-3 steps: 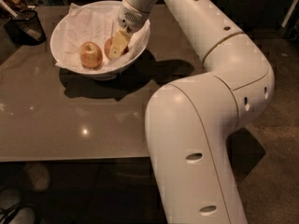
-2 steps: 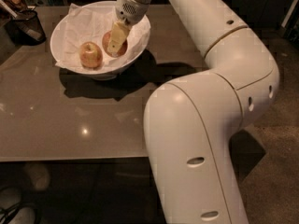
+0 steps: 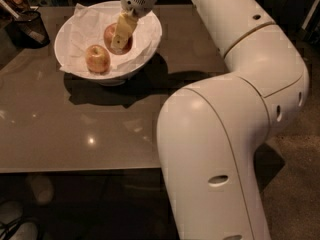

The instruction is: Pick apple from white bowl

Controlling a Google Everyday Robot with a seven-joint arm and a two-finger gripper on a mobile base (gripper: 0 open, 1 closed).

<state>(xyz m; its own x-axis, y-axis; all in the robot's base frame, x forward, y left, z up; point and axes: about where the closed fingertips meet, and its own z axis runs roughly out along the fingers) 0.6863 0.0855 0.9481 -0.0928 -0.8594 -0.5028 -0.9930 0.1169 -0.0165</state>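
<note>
Hanging over the bowl (image 3: 150,23), the gripper (image 3: 120,38) is set against the redder apple (image 3: 108,33); it has that apple in its grasp.

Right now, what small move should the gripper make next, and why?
Probably keep lifting the redder apple now: the gripper is over the white bowl, holding that apple, while the paler apple lies apart.
</note>
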